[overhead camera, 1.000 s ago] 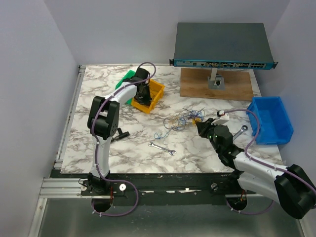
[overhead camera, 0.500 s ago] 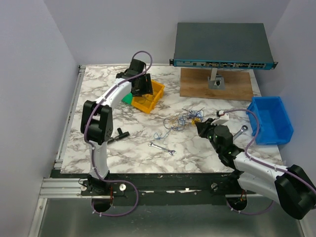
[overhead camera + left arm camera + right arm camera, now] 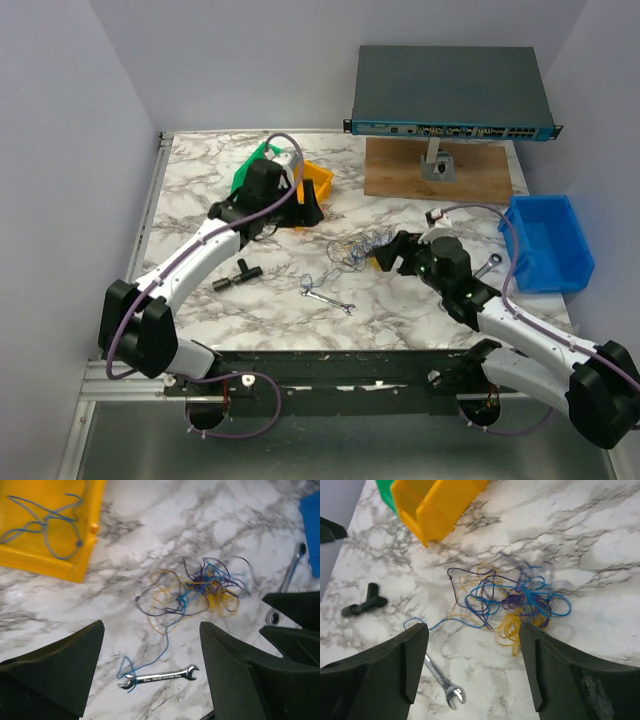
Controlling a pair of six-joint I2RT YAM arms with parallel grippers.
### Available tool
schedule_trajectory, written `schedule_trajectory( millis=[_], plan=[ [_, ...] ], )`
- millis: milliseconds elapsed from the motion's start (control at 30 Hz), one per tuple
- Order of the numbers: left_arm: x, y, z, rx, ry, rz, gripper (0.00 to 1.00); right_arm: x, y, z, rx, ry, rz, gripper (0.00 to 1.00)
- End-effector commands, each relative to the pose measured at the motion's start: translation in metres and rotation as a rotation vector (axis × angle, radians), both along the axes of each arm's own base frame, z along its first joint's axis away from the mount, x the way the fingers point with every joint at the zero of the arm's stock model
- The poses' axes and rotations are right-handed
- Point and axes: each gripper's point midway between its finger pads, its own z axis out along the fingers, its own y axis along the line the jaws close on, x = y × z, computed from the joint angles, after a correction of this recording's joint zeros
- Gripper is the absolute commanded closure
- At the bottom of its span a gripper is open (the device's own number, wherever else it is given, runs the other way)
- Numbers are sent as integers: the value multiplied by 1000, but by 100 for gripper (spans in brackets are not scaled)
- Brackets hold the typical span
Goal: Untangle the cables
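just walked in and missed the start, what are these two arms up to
Two robot arms are working on a tangled clump of thin blue, yellow and purple wires lying on the marble table. The left gripper and the right gripper face it from opposite sides, both open and holding nothing. One loose blue wire lies in the yellow plastic bin; a small silver wrench sits nearby.

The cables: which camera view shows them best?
The right wrist view: the cables lie at its centre, large, with each coloured strand distinct. The left wrist view shows them whole but slightly smaller. The top view shows only a tiny clump.
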Motion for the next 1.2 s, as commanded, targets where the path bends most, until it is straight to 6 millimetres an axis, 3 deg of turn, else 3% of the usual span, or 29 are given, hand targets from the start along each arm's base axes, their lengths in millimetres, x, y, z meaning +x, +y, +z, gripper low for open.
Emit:
schedule_trajectory(
  millis=[0, 200, 400, 533, 700, 867, 1167],
  plan=[
    [-34, -48, 7, -110, -112, -219, 20, -20, 11, 1, 5, 134, 83, 17],
    [-63, -93, -16, -94, -105, -365, 21, -18, -30, 0, -77, 178, -131, 20],
    [-72, -137, -35, 4, -101, -456, 26, -12, -57, -12, -167, 218, -270, 38],
    [-70, -149, -54, 50, -31, -458, 30, -12, -49, -23, -179, 251, -227, 43],
    [-75, -157, -72, 36, 24, -491, 31, -14, -23, -33, -120, 241, -97, 44],
    [-83, -169, -91, 3, 72, -551, 32, -9, -17, -43, -99, 223, -87, 51],
    [-82, -170, -129, 62, 142, -558, 37, 1, -12, -70, -136, 246, -85, 67]
  ],
)
